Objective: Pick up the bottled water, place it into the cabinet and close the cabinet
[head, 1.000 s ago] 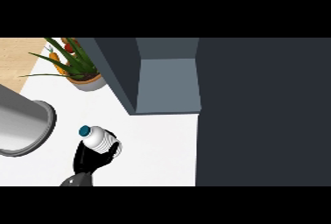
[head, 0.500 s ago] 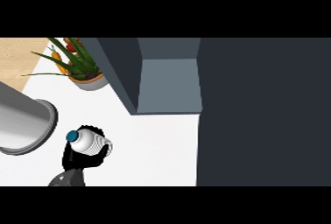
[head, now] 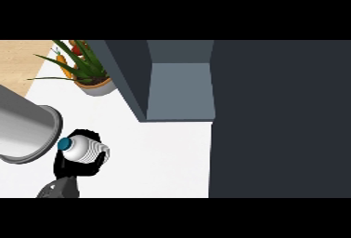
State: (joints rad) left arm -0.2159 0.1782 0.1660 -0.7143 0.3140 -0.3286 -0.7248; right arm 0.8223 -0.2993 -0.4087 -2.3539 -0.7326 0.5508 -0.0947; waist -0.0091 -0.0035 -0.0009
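- White counter (head: 158,158) filled the lower left of the head view, where a black hand (head: 82,165) curled round the bottled water (head: 83,148); which hand it was could not be told.
- Its teal cap (head: 64,143) pointed left, toward a large grey cylinder (head: 24,132) at the left edge.
- Open grey cabinet (head: 178,88) stood at upper centre, its dark door (head: 281,116) covering the right side.
- Potted plant (head: 86,69) sat at upper left.

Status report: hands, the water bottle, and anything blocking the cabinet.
Left hand shut on bottle, off the counter. Right hand out of view. Cabinet open, nothing across its opening. Potted plant left of it.
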